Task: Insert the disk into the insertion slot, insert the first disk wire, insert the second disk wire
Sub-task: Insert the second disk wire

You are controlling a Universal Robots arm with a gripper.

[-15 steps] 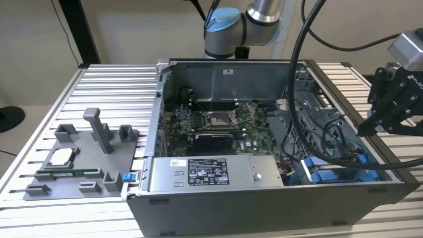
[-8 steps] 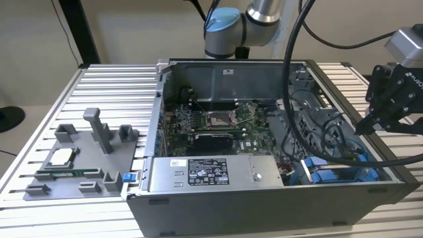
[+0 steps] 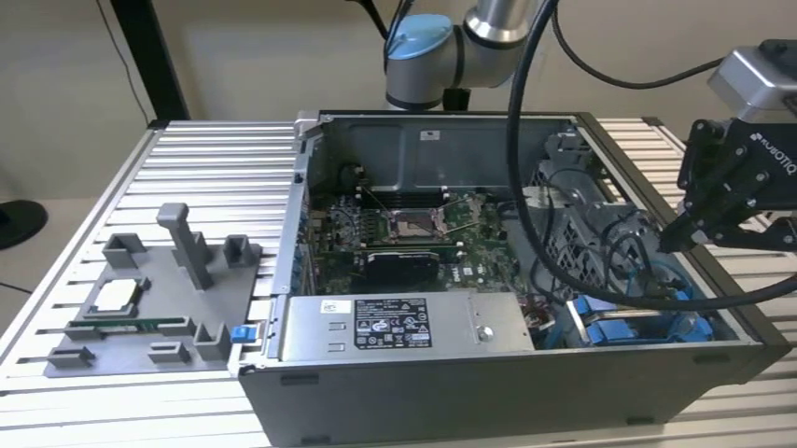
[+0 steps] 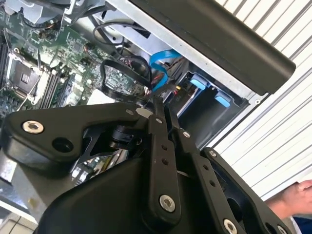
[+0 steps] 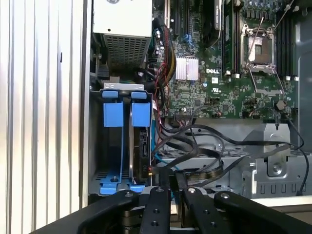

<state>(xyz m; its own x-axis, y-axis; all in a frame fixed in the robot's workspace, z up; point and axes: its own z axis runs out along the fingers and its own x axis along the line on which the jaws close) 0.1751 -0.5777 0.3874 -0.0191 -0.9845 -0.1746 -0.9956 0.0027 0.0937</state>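
The disk (image 5: 142,148) stands on edge in the insertion slot (image 5: 117,87), under one of two bright blue carrier tabs (image 5: 141,114); the bay beside it looks hollow. In the exterior view the blue bay (image 3: 629,329) is at the case's near corner on the exterior view's right. My gripper (image 3: 682,241) hangs above the case's rim on that side, over the bay. Its fingers are shut in both wrist views (image 5: 173,184) (image 4: 158,105), and I see nothing held between them. Black flat wires (image 5: 204,165) loop just past the fingertips, and a blue wire (image 4: 160,59) curls near the bay.
The open case (image 3: 498,397) holds the motherboard (image 3: 412,233) and the grey power-supply box (image 3: 386,327). A grey fixture (image 3: 149,299) with small parts sits on the slatted table at the exterior view's left. A person's hand (image 4: 292,197) shows beside the case.
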